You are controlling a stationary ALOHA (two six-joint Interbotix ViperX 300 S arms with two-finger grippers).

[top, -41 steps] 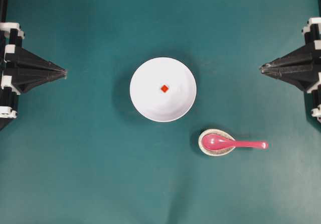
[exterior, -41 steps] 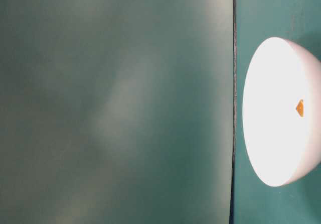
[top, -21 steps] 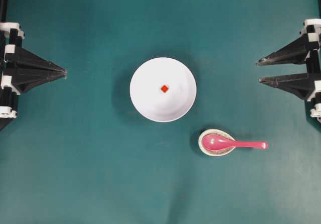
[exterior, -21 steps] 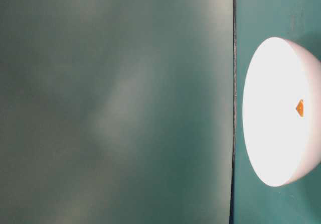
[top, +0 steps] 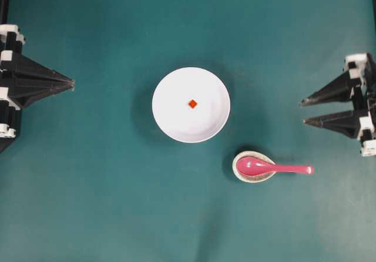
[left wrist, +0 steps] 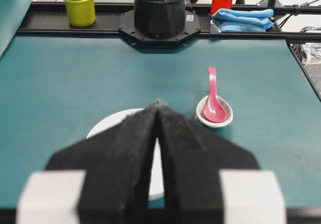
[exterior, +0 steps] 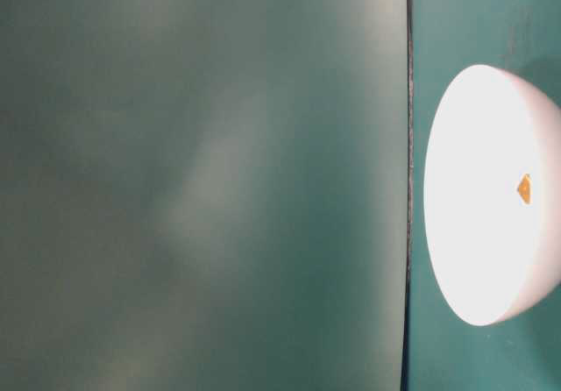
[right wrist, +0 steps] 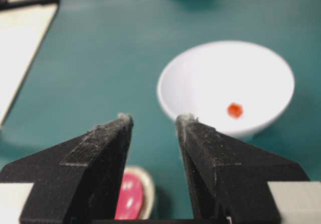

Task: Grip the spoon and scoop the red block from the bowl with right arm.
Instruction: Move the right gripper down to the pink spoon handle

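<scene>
The right arm's pointed black gripper [top: 303, 112] sits at the three o'clock edge of the overhead view with its two jaws spread apart and nothing between them (its wrist view shows green cloth and part of the pink spoon in its dish through the gap). Toward seven o'clock from its tips lies the glossy pink plastic soup spoon [top: 271, 167], its deep oval scoop resting in a small speckled off-white egg-shaped dish [top: 253, 167] and its short flat handle pointing to three o'clock, out over the green table covering [top: 117, 203]. Up and to the ten o'clock side of that dish, near it but apart, stands the large round plain white shallow bowl [top: 191, 104], at the centre of the table. The tiny red-orange cube [top: 192, 103] lies in the bowl's middle. At nine o'clock, well apart from the bowl, the left arm's matching black gripper [top: 73, 84] points inward with its jaws pressed together, holding nothing.
</scene>
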